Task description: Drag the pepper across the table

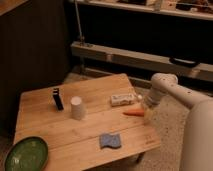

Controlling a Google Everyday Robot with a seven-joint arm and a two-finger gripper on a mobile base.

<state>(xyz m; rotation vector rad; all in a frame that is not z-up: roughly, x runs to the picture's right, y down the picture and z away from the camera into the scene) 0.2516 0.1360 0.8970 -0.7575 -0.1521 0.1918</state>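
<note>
The pepper (133, 112), a slim orange-red tapered thing, lies flat near the right edge of the light wooden table (45, 107), its point turned left. My gripper (148, 116) hangs at the pepper's thick right end, just over the table's right edge, at the end of the white arm (167, 89) that reaches in from the right. The gripper stands open, and I cannot make out whether it touches the pepper.
A white rectangular packet (121, 99) lies just behind the pepper. A white cup (77, 108) and a black upright block (58, 99) stand mid-table. A blue sponge (110, 140) lies near the front, and a green plate (26, 154) sits at the front left corner. Shelving runs behind.
</note>
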